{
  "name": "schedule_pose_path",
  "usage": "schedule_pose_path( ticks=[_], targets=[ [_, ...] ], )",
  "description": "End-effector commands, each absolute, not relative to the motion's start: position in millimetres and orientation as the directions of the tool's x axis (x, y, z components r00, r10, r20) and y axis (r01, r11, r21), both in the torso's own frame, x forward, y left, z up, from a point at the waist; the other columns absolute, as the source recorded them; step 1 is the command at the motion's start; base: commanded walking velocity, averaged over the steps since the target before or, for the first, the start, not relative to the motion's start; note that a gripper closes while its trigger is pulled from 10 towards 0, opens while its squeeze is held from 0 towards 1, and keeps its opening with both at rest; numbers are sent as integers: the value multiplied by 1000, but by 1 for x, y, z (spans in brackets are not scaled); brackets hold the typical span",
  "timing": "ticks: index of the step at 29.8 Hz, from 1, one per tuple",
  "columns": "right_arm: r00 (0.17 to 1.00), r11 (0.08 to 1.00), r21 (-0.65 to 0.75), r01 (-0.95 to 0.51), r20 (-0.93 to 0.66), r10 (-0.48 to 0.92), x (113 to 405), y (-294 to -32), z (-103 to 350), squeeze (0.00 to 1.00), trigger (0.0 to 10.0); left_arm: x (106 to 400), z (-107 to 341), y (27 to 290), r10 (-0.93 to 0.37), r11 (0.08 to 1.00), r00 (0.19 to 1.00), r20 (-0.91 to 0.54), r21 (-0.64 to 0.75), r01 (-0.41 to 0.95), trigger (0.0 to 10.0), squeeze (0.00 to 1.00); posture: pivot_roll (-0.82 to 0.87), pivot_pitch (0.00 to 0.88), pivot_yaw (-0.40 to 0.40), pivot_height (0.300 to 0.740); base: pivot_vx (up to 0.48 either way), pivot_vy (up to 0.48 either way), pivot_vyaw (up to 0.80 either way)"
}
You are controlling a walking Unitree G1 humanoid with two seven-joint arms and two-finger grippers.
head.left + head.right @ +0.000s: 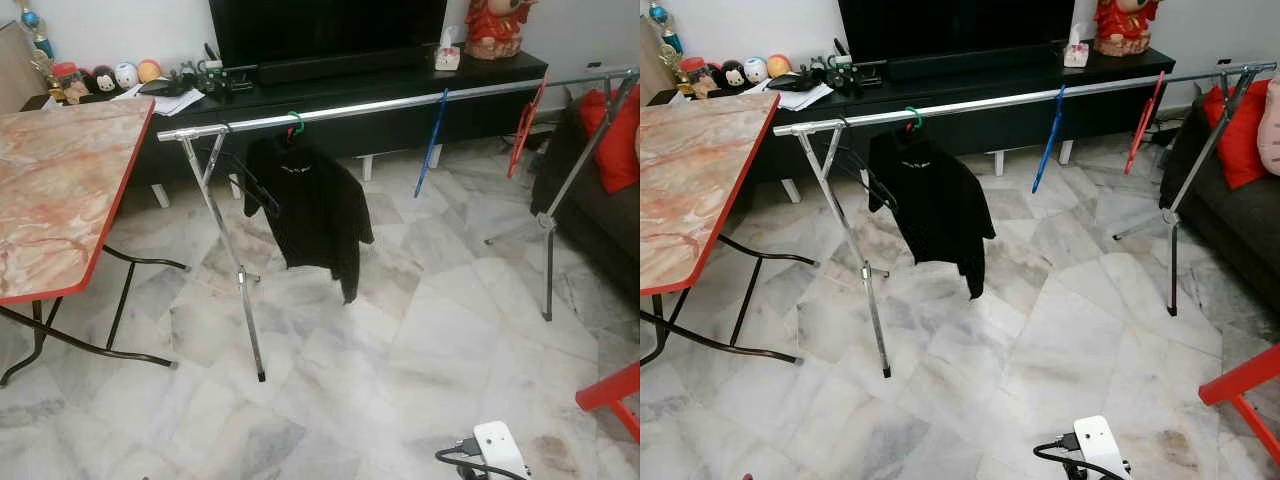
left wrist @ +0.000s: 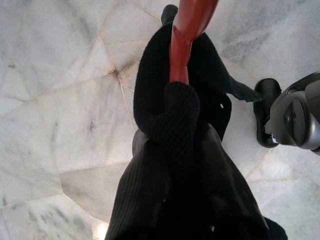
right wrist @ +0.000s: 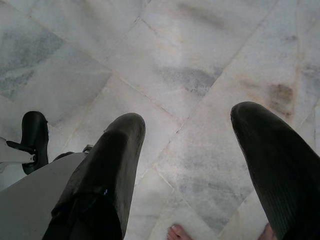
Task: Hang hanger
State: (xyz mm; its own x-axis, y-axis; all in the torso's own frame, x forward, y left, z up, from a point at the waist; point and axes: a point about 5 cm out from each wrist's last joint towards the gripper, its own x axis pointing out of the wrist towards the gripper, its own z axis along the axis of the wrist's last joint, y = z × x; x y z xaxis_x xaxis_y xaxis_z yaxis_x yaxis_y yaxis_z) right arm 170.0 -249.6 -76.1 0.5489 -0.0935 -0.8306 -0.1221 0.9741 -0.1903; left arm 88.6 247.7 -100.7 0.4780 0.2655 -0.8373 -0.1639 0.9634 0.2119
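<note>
Black knit cloth [image 2: 185,165] drapes over a red hanger [image 2: 187,30] right at the left gripper; whether its fingers clamp it cannot be told. Ahead, a chrome clothes rail [image 1: 400,100] carries a black garment [image 1: 315,210], a blue hanger [image 1: 432,140] and another red one [image 1: 525,125]. Marble table [image 1: 60,190] stands left. Right gripper [image 3: 187,135] hangs spread wide, holding nothing, above floor tiles [image 3: 165,45].

You had no readable text, label, brand, number or sign anywhere in these views. The black garment [image 1: 318,210] on the rail [image 1: 400,100] carried a small pale mark at its chest, too small and blurred to read.
</note>
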Motion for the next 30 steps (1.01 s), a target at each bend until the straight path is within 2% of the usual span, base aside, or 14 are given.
schedule_pose_path(
  ticks=[1, 6, 30],
  targets=[
    [536, 978, -180, -109, -839, -94, 166, -248, -79, 0, 10000, 88, -100, 249, 276, 961, 482, -832, 224, -165, 10000, 0, -9, 0, 66, 740, 0, 0, 0],
    [539, 984, -155, -84, -838, -86, 167, -246, -79, 0, 10000, 94, -99, 247, 272, 962, 507, -818, 217, -165, 10000, 0, -4, 0, 67, 740, 0, 0, 0],
    [541, 986, -149, -73, -836, -86, 167, -245, -79, 0, 10000, 93, -99, 248, 266, 964, 501, -823, 216, -158, 10000, 0, -6, 0, 70, 740, 0, 0, 0]
  ],
)
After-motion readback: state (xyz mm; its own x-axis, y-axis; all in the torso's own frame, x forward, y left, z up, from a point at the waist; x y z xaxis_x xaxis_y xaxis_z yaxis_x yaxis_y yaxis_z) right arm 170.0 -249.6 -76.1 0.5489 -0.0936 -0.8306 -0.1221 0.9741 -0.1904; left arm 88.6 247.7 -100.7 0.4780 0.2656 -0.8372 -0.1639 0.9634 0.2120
